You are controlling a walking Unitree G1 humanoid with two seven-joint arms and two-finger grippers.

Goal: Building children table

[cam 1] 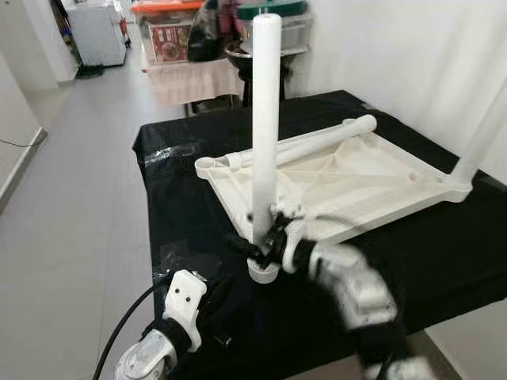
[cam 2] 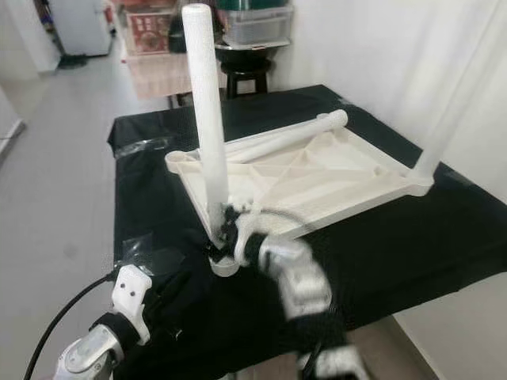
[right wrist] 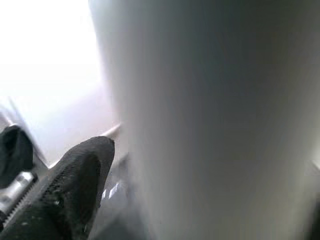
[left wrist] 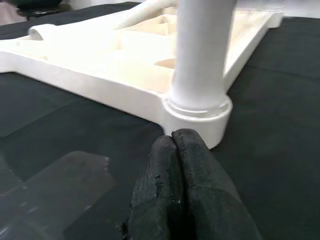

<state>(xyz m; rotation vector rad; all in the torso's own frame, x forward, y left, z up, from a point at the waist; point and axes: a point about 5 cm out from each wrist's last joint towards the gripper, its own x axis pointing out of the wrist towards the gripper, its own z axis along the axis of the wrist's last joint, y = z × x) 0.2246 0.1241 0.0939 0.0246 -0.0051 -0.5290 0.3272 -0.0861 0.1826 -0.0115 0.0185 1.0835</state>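
At leg (cam 1: 265,119) base, right pincer (cam 1: 265,237)

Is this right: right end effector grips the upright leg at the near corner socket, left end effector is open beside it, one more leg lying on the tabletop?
One error: the left end effector is shut, fingers pressed together, per the left wrist view. The rest holds: right end effector grips the upright leg at the corner socket; another leg lies on the tabletop.

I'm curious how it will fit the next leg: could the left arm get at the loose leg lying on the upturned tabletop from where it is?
Probably not easily. The left gripper sits low at the near edge, while the loose leg lies along the far side of the tabletop, behind the upright leg and the right gripper.
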